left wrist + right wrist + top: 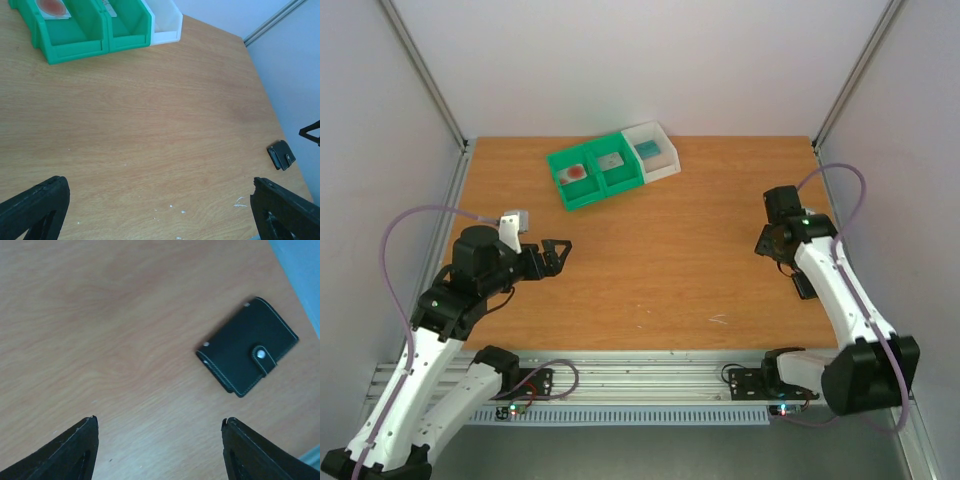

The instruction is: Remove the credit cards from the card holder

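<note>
The card holder (pixel 247 354) lies closed on the wooden table near its right edge, black, its clasp tab snapped. It also shows as a small black shape in the left wrist view (pixel 281 155) and half under the right arm in the top view (pixel 805 286). My right gripper (pixel 159 426) hovers open just short of it, with nothing between the fingers. My left gripper (pixel 555 256) hangs open over bare table at the left, far from the holder. A credit card with a red blotch (pixel 577 172) lies in the green bin, and a pale one (pixel 610 161) in the compartment beside it.
The green two-compartment bin (pixel 582 196) and an adjoining white bin (pixel 663 168) stand at the back centre; the white one holds a flat teal item (pixel 648 149). Grey walls close in the table on the left, right and back. White specks (pixel 240 202) dot the wood.
</note>
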Robot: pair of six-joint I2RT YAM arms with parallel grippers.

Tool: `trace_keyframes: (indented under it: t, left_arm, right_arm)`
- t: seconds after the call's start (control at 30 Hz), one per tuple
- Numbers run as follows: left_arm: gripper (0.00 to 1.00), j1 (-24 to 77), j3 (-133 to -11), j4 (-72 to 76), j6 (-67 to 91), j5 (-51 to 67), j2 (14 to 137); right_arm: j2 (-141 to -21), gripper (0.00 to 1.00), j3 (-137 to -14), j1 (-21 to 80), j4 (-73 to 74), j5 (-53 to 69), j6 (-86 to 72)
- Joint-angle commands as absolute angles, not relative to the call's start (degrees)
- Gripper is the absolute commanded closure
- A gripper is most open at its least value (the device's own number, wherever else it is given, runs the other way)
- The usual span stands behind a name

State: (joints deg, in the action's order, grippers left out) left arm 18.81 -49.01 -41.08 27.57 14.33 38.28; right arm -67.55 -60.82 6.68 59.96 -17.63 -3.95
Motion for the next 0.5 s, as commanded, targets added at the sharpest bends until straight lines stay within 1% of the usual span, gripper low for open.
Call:
trace_keyframes:
  t: [0.0, 0.1, 0.23, 0.47]
  left_arm:
    - [0.01, 18.6, -48.8, -39.9, 26.3, 14.6, 39.0]
    - [0.01, 18.6, -48.3, -38.9, 27.0, 16.5, 39.8]
    - [0.01, 18.6, -48.9, -40.8, 26.5, 15.0, 40.6]
    - [0.01, 18.6, -48.0, -40.5, 25.1, 14.2, 38.4]
  right_arm:
    - [-74.1, 0.36, -63.1, 6.2, 62.8, -29.5, -6.1]
    - [-81.9, 0.41, -65.2, 5.0, 63.9, -32.5, -9.9]
    - [-89.8, 0.42, -68.3, 2.0, 63.8, -33.5, -13.6]
    - [-95.1, 0.42, -66.4, -8.2, 56.2, -23.1, -13.5]
